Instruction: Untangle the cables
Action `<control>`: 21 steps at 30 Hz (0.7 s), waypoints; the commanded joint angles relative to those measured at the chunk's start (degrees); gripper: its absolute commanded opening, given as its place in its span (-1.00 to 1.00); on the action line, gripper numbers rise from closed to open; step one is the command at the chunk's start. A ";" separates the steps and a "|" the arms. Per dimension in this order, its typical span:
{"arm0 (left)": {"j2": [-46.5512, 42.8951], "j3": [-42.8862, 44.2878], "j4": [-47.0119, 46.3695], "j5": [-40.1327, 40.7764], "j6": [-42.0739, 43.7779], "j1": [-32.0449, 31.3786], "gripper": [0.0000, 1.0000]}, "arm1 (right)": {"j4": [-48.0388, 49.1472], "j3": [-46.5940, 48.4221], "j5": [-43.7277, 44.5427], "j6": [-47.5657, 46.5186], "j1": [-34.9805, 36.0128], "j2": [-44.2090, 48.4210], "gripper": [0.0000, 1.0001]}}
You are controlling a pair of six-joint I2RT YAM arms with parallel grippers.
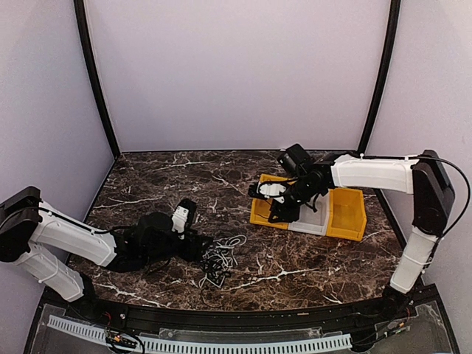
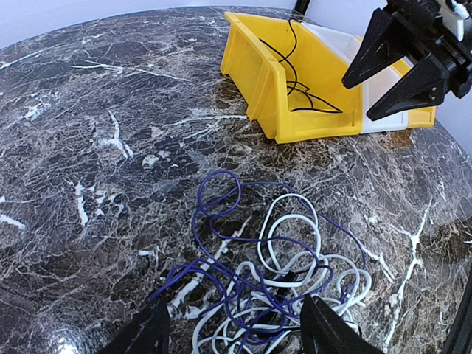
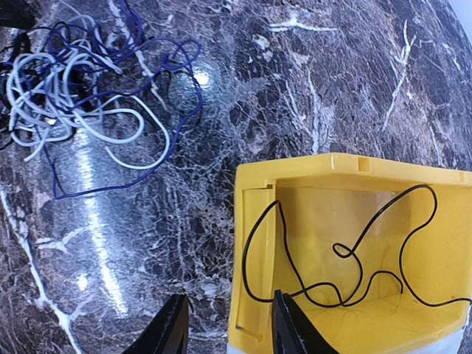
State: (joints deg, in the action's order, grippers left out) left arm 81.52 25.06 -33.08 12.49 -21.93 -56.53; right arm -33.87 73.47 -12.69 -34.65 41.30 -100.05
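A tangle of white, purple and black cables (image 1: pixel 217 265) lies on the marble table in front of my left arm. My left gripper (image 2: pixel 234 306) is low over it and open, one finger on each side of the near part of the tangle (image 2: pixel 280 273), holding nothing. One thin black cable (image 3: pixel 245 262) lies loose inside the left yellow bin (image 3: pixel 332 164). My right gripper (image 3: pixel 228 297) hangs open and empty above that bin's near wall. From the right wrist, the tangle (image 3: pixel 66 88) is at the top left.
Three bins stand in a row at the right: yellow bin (image 1: pixel 259 210), white bin (image 1: pixel 313 217), yellow bin (image 1: pixel 346 214). The right gripper (image 2: pixel 360 99) hangs over them in the left wrist view. Purple walls enclose the table on three sides.
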 commanded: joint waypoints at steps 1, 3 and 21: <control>-1.36 0.55 0.41 0.26 -1.19 -0.05 0.26 | 4.21 1.59 4.16 1.47 0.01 -3.65 -0.19; -1.28 0.38 0.25 0.30 -1.33 0.00 0.26 | 4.17 2.20 4.26 1.41 -0.06 -4.89 -0.21; -0.52 -0.57 -1.77 0.04 -1.79 0.00 0.26 | 4.33 10.04 9.46 5.97 -3.42 -12.36 -1.00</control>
State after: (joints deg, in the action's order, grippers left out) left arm 81.54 25.04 -33.36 12.60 -23.24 -56.53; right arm -29.91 80.68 -6.33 -30.28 38.52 -108.84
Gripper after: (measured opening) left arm 0.631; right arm 0.016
